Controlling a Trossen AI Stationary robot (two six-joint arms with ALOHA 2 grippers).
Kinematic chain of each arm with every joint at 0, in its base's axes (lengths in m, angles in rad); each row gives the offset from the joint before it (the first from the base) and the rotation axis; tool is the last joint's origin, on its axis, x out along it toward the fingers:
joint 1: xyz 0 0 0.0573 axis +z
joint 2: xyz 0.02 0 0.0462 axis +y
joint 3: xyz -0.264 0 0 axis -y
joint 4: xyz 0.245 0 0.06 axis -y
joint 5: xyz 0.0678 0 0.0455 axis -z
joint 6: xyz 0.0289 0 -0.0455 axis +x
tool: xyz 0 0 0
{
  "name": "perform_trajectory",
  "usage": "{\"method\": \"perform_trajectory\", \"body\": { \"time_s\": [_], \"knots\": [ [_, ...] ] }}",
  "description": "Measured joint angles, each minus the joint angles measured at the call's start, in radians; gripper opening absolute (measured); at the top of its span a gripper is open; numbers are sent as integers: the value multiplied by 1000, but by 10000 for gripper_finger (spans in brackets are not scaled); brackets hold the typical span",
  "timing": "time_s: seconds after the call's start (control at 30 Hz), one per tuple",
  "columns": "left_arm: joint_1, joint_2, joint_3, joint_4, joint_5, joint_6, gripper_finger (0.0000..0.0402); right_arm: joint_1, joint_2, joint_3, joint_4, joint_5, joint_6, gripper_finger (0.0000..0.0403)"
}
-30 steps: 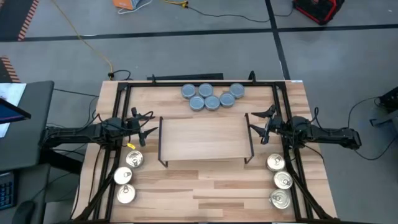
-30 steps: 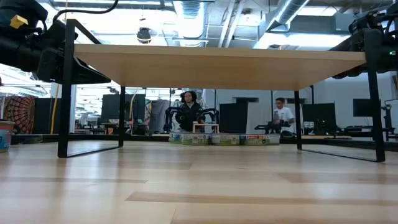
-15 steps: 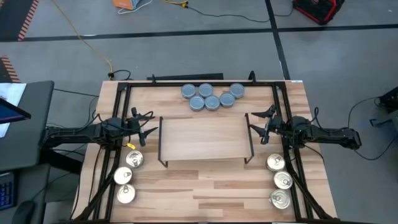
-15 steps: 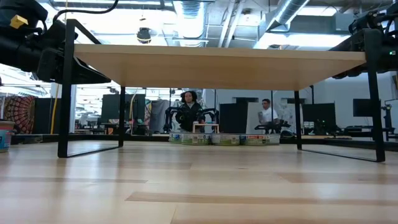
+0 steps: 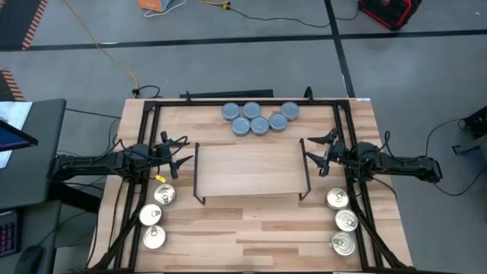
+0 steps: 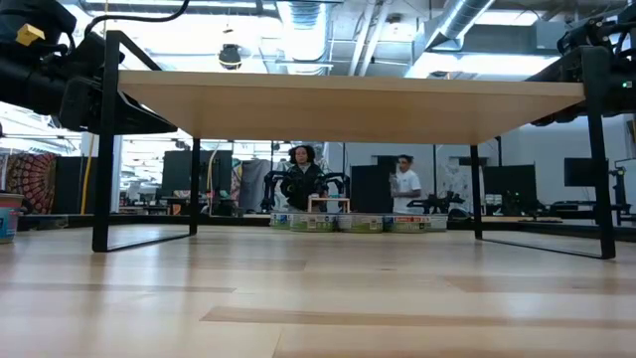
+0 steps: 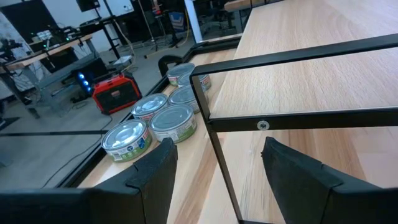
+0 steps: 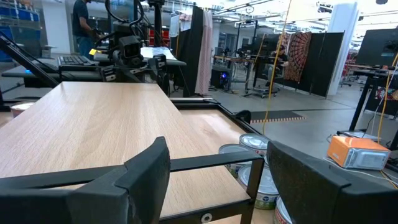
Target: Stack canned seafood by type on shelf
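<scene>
2 dark slender arms, black cabling, matte black angular tool fingers (image 7: 155, 177)

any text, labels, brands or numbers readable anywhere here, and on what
None can be read.
Blue-grey tins: green and white side labels with print, too blurred to read.
Pull-tab tins: no legible marking on the lids.
Shelf: bare wood, no text.
Orange box on the floor: no readable label.

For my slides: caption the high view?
Both open grippers, left and right, flank the empty shelf; blue-grey tins behind it, silver tins near the front corners.
</scene>
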Motion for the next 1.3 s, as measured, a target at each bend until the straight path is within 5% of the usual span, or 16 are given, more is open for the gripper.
{"method": "perform_trajectory", "body": {
  "time_s": [0.83,1.07,1.3],
  "knots": [
    [0,0,-1,17,2,15,229,0,0,0,0,0,0,295],
    [0,0,-3,157,107,-253,229,0,0,0,0,0,0,295],
    [0,1,-3,190,75,-408,229,0,0,0,0,0,0,295]
  ]
}}
